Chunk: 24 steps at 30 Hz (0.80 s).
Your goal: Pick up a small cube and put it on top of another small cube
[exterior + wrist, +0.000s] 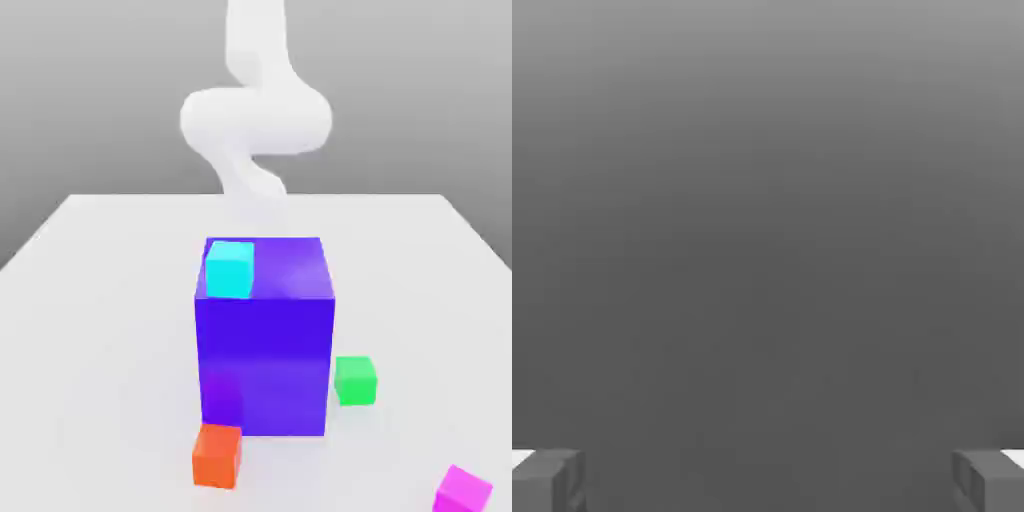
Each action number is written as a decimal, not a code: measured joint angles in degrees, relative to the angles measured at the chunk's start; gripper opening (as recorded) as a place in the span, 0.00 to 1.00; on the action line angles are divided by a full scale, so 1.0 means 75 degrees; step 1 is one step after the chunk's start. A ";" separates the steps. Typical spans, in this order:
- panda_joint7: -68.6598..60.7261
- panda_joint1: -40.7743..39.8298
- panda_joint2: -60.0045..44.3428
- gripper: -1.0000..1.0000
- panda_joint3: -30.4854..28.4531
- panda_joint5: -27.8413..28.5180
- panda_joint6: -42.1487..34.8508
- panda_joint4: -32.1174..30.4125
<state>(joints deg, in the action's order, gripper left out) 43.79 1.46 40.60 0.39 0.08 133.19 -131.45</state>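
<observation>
The claw stands apart, empty, presumably ready to straddle the magenta cube, near on the exterior view's right. The green cube, just beside the big block, seems a steady base.

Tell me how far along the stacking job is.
Stacking isn't done: the magenta cube and green cube sit apart on the table. Nothing is in hand; the gripper is open. Left: grasp magenta, lift it, set it on green.
</observation>
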 joint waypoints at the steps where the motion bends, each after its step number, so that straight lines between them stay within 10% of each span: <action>1: -0.0119 0.0081 -0.0301 0.50 0.0025 0.0003 0.0081 0.0019; 24: -0.2366 0.1597 -0.6702 0.50 0.0842 0.0447 0.1797 0.0425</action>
<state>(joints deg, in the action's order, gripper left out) 26.05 13.43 -9.66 6.70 3.43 146.67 -128.26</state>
